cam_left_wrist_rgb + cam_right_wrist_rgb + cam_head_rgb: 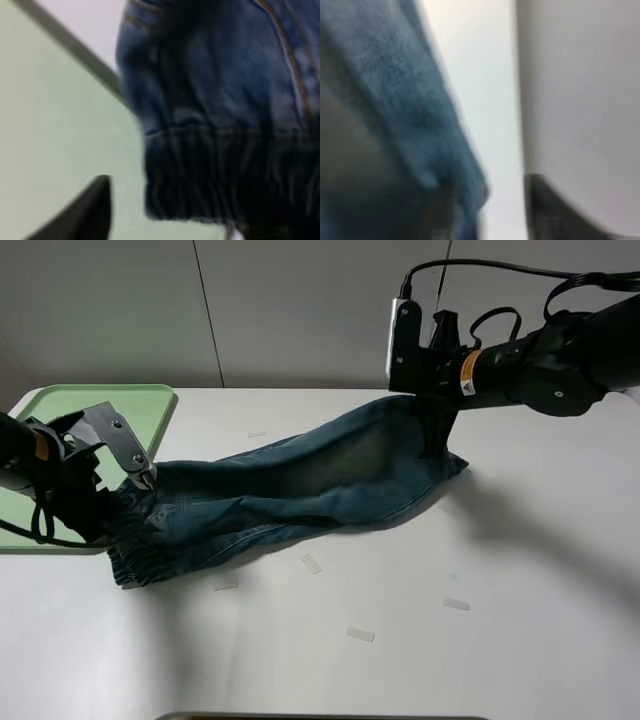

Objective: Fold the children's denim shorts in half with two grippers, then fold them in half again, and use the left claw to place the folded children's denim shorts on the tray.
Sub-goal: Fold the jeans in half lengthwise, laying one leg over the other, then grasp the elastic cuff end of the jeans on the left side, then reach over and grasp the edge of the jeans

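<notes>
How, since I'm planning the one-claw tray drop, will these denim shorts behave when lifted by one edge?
Probably floppy: the denim shorts sag between their raised leg end and the raised waistband. Likely grippy, not slippery: that gathered elastic edge looks bunchy, easy to pinch.

The children's denim shorts (pixel 300 485) are faded, matt woven cloth, puckered at the elastic waist, the tray (pixel 100 400) is smooth pale green plastic, the bench (pixel 480 570) is smooth matt white, and the left claw (pixel 146 476) bears dull grey metal plates.
</notes>
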Available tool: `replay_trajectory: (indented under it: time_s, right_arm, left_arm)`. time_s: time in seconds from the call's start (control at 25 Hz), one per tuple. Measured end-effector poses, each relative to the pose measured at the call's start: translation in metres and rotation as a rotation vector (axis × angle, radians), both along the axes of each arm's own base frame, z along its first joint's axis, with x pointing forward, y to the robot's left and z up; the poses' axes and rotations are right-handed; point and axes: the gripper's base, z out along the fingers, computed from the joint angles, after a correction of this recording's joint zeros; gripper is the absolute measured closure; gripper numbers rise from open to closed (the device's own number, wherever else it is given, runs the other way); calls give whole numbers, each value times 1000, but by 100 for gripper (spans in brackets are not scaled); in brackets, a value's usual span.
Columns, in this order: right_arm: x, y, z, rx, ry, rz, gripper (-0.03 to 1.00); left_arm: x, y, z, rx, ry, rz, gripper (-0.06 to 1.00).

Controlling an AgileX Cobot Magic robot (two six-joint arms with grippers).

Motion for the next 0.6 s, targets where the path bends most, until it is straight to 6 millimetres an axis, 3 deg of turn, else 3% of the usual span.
replay_trajectory:
  time_s: [0.04, 0.08, 0.12, 0.2, 0.36, 0.6]
  right_arm:
    - [0, 0, 0, 0, 0, 0, 66]
    - [4, -1, 5, 50, -23, -10, 57]
    - [11, -2, 16, 175, -71, -49, 40]
    - [19, -4, 28, 326, -118, -123, 34]
    - [28, -11, 42, 540, -153, -285, 30]
    - [30, -18, 41, 598, -129, -397, 30]
  left_arm:
    - [2, 2, 1, -23, -20, 28, 34]
    - [4, 3, 2, -51, -44, 57, 32]
    - [6, 4, 3, -79, -65, 88, 31]
    - [9, 5, 5, -124, -100, 128, 29]
    - [13, 4, 7, -167, -143, 141, 28]
    - [15, 1, 14, -199, -199, 130, 28]
